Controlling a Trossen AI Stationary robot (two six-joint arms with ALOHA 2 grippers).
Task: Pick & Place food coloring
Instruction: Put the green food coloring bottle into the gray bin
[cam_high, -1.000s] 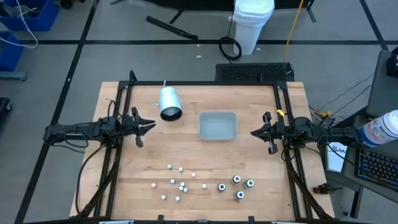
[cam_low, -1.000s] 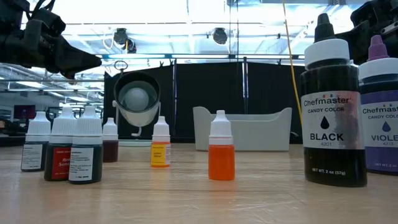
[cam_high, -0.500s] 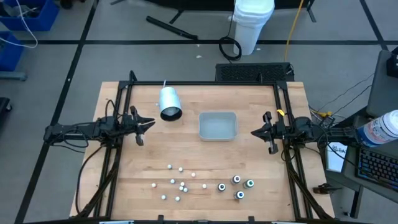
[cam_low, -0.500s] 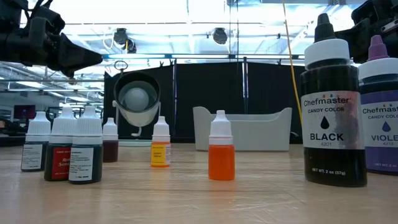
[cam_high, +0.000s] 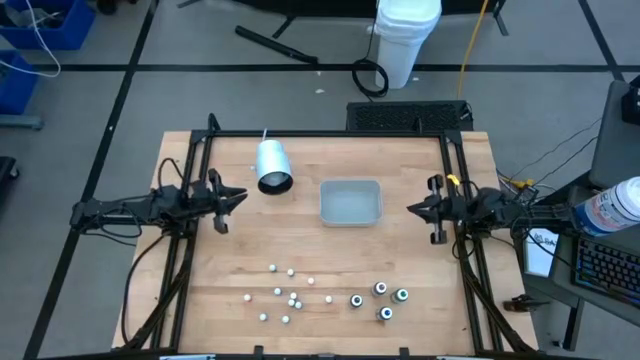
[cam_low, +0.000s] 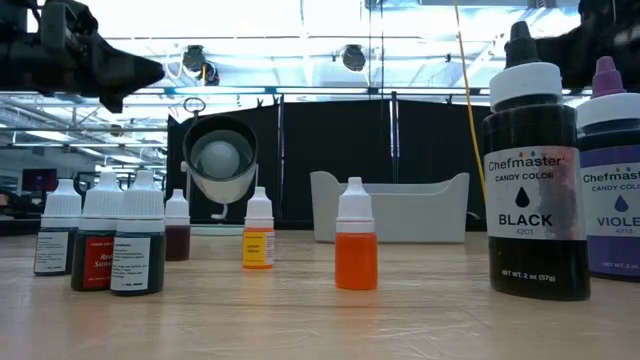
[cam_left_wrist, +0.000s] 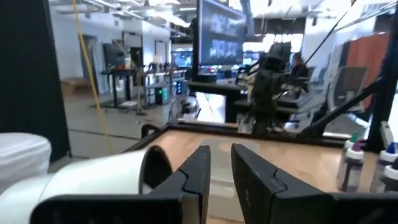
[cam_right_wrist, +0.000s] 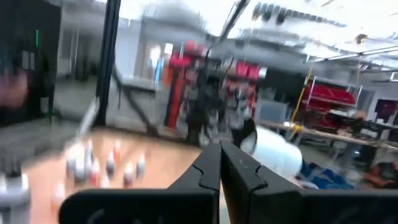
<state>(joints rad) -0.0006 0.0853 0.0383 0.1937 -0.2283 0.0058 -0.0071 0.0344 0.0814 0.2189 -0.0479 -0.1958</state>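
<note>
The food coloring stands upright on its bases near the table's front edge: several small white-capped bottles (cam_high: 285, 297) and several larger dark ones with coloured tops (cam_high: 380, 300). The low view shows them close, among them an orange bottle (cam_low: 356, 248) and a black one (cam_low: 532, 200). My left gripper (cam_high: 240, 197) hovers over the table's left side, open by a narrow gap (cam_left_wrist: 221, 168), with nothing between its fingers. My right gripper (cam_high: 410, 210) hovers over the right side, shut and empty (cam_right_wrist: 221, 163). Both are well above and behind the bottles.
A white lamp stands at the back left, its open end toward the near edge. A clear grey tray (cam_high: 350, 201) sits at the table's middle between the two grippers. Black frame rails (cam_high: 190, 180) run along both sides of the table.
Both grippers have tipped their fingertips upward over their sides of the table. The right one has also risen a little. The bottles, lamp and tray have stayed where they were.
</note>
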